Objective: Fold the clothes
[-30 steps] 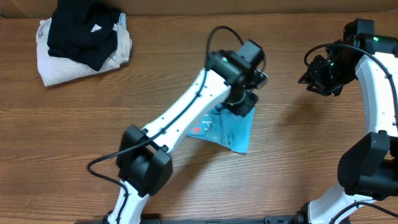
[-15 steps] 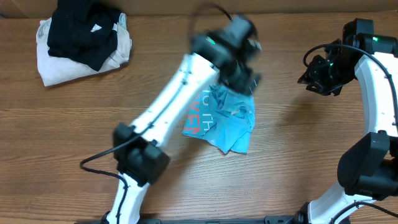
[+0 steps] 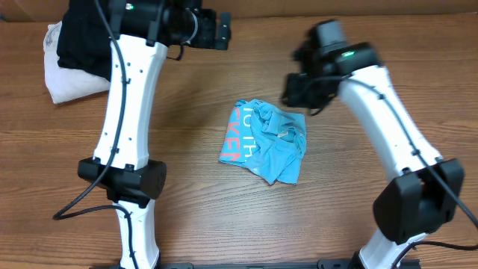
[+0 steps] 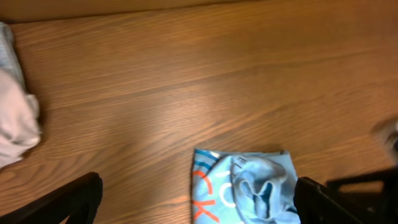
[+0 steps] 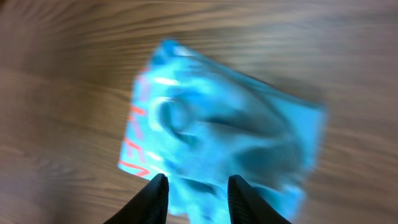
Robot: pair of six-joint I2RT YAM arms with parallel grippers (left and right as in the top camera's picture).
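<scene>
The clothes, a light sky-blue T-shirt (image 3: 265, 142) with white and red-orange lettering, lies in a rumpled, roughly folded bundle at the middle of the table. My left gripper (image 3: 216, 21) is raised at the far edge, well away from the shirt. It is wide open and empty in the left wrist view (image 4: 198, 190), with the shirt (image 4: 249, 186) far below it. My right gripper (image 3: 296, 91) hovers over the shirt's upper right corner. In the blurred right wrist view its fingers (image 5: 155, 199) stand partly apart above the shirt (image 5: 217, 124), holding nothing.
A black garment (image 3: 78, 37) lies on a cream-white garment (image 3: 63, 84) at the far left corner; the white one also shows in the left wrist view (image 4: 15, 124). Bare wood table (image 3: 373, 239) surrounds the shirt.
My left gripper opened, let go of the shirt and swung up to the far left. The right arm swept in from the right edge to above the shirt, which now lies spread a little wider.
</scene>
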